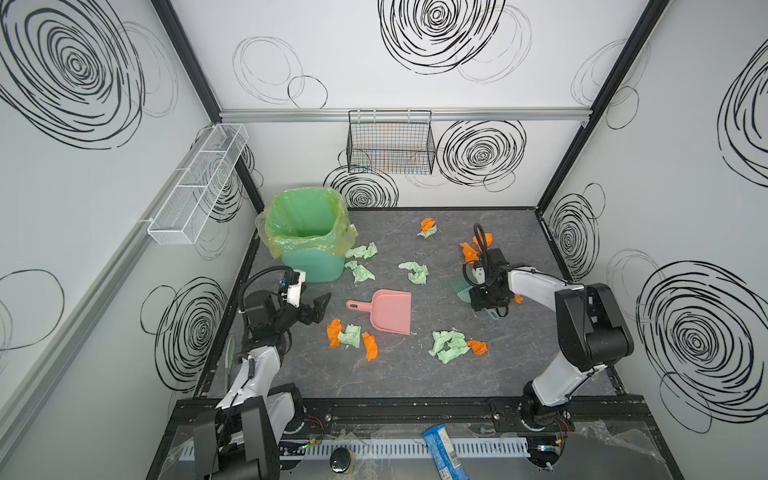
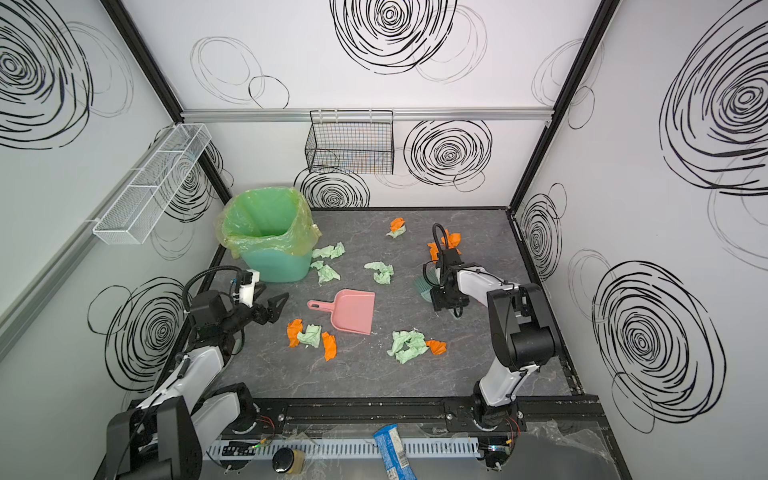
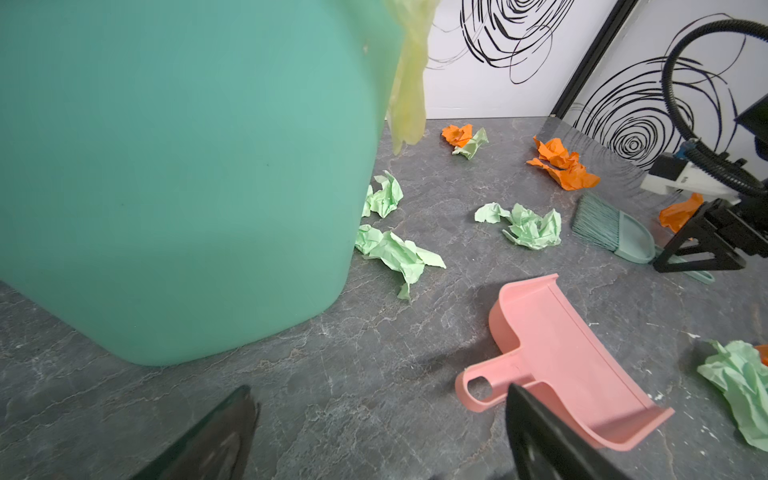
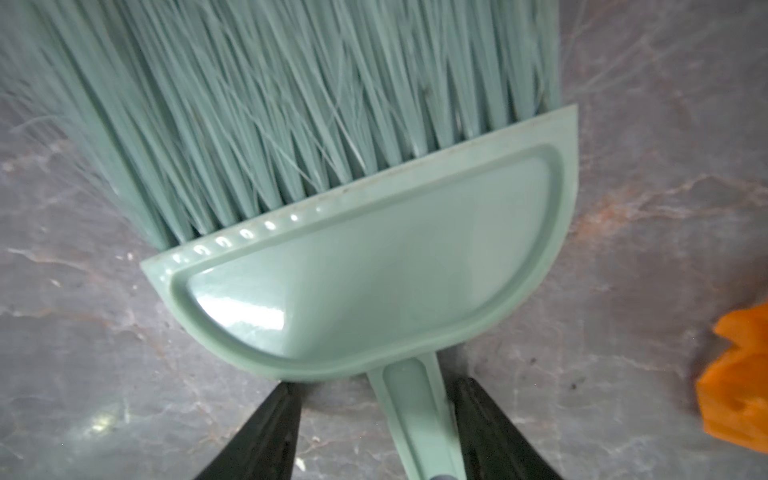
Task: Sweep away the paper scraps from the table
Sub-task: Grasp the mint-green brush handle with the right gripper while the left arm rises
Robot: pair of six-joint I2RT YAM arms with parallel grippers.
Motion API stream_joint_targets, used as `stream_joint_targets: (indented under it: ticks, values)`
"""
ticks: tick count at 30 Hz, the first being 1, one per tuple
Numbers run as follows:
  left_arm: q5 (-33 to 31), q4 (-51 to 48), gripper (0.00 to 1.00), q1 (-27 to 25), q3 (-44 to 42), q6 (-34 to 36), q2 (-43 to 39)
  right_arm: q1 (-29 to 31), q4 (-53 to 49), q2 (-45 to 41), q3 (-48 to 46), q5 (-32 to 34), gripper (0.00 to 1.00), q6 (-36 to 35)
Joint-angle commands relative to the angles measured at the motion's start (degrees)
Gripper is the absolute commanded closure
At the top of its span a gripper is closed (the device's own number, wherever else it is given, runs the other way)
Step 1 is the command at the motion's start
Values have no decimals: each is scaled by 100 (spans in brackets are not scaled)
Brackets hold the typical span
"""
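- Nearest, on the table, two heaps of paper scraps lie either side of the pink dustpan, none swept in. They look light, so a hard stroke would likely scatter them rather than gather them.
- My left fingers stand wide apart and empty, just short of the dustpan's grip. Unless I pin the pan, it may skate away when paper is pushed at it.
- Further out, my right fingers straddle the handle of the teal brush, which lies flat on the table. One finger touches the handle and the other shows a gap, so nothing is clamped. The handle sits off-centre between them, and closing could shove it sideways or leave the brush twisting in a thin grip.
- An orange scrap lies near that brush and could be knocked aside.
- Beyond, mint scraps sit against the foot of the lined bin. Sweeping there risks bumping the bin.
- Farthest, scraps lie near the back wall. That is a long reach, and they might get wedged against the frame.
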Motion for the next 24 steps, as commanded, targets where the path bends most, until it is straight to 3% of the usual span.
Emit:
stream_joint_targets:
  ticks: [1,11,15,24]
  values:
    - [113,100,4,53,135,76,25,187,-198,112,71,-171,42,-43]
    - [120,87,4,52,136,76,-6,408,85,-107,-73,-408,62,126]
    - [402,-155,3,119,135,159,-211,447,179,-106,-113,-384,74,215]
    - [1392,-2519,1,66,1200,1167,-1186,624,152,-959,-220,-205,82,435]
